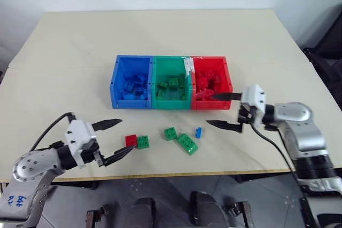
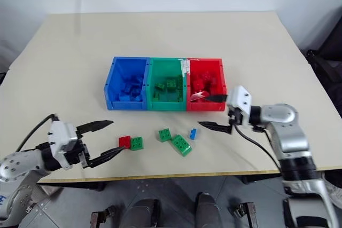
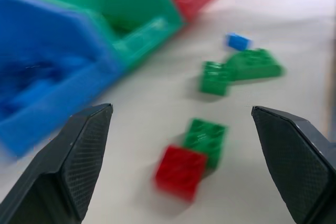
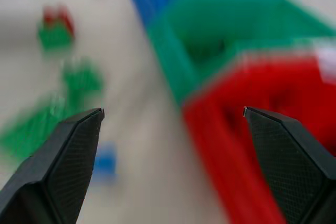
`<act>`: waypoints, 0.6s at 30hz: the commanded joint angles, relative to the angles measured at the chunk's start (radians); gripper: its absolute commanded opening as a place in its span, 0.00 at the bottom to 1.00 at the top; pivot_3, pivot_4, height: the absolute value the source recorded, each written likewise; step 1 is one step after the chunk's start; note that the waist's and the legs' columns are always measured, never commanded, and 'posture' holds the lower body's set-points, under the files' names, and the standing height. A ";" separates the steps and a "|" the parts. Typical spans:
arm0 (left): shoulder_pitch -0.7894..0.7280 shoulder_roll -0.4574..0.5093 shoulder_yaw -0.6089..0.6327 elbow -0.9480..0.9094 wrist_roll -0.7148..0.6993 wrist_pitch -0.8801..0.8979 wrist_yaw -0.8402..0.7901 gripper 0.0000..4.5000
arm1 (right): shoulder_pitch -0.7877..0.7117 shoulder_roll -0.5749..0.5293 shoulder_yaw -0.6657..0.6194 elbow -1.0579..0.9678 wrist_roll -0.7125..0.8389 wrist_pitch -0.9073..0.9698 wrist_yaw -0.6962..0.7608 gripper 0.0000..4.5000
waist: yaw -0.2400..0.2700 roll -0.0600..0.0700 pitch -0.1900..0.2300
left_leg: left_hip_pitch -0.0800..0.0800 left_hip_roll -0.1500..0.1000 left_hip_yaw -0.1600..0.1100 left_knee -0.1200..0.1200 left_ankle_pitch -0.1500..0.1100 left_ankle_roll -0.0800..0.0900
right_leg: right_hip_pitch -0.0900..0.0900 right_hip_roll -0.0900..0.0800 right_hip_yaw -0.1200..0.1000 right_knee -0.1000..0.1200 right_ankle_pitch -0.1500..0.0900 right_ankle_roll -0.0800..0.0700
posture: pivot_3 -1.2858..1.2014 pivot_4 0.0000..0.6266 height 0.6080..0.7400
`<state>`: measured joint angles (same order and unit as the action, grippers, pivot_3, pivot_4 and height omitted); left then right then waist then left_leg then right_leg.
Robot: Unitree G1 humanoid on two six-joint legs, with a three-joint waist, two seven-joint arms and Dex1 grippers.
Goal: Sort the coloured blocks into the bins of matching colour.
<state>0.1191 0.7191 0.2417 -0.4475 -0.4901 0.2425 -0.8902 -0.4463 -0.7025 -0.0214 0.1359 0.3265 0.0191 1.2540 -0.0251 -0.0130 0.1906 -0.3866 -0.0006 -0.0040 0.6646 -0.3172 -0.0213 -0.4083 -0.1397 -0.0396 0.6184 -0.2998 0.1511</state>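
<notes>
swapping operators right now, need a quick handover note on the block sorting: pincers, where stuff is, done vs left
Left pincer: open, empty, low over the table beside the red block.
Right pincer: open, empty, at the front corner of the red bin.
Bins: blue bin, green bin and the red one stand joined mid-table; each already holds blocks of its own colour.
Left on the table: the red block touching a green square block, another green square block against the long green block, and a small blue block.

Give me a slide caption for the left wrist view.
Open left gripper faces a red block touching a green block.
</notes>
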 commanded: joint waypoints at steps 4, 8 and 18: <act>-0.134 0.002 -0.153 0.073 0.056 -0.082 -0.114 1.00 | 0.088 -0.104 -0.051 0.096 -0.020 -0.112 0.072 0.98 | -0.003 0.000 0.000 | 0.001 0.001 0.002 0.000 0.000 0.000 | 0.000 0.000 0.000 0.000 0.000 0.000 | 0.52 0.24 1.00; -0.174 -0.002 -0.171 0.107 0.051 -0.097 -0.139 1.00 | 0.083 -0.063 0.014 0.030 -0.012 -0.041 0.067 0.98 | -0.004 0.000 0.000 | 0.001 0.002 0.002 0.001 0.000 0.000 | 0.000 0.000 0.000 0.000 0.000 0.000 | 0.52 0.24 1.00; -0.069 0.009 -0.094 0.052 0.041 -0.104 -0.115 1.00 | -0.060 0.122 0.204 0.139 -0.179 -0.044 -0.052 0.95 | 0.001 0.000 0.000 | 0.001 0.001 0.001 0.002 0.000 -0.001 | 0.000 0.000 0.000 0.000 0.000 0.001 | 0.52 0.24 1.00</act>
<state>0.0306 0.7203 0.1110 -0.3462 -0.4352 0.1514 -1.0147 -0.4896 -0.5830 0.1838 0.2499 0.1735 0.0002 1.2222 -0.0240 -0.0129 0.1907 -0.3863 0.0006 -0.0029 0.6666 -0.3169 -0.0219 -0.4083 -0.1398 -0.0392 0.6188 -0.2995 0.1517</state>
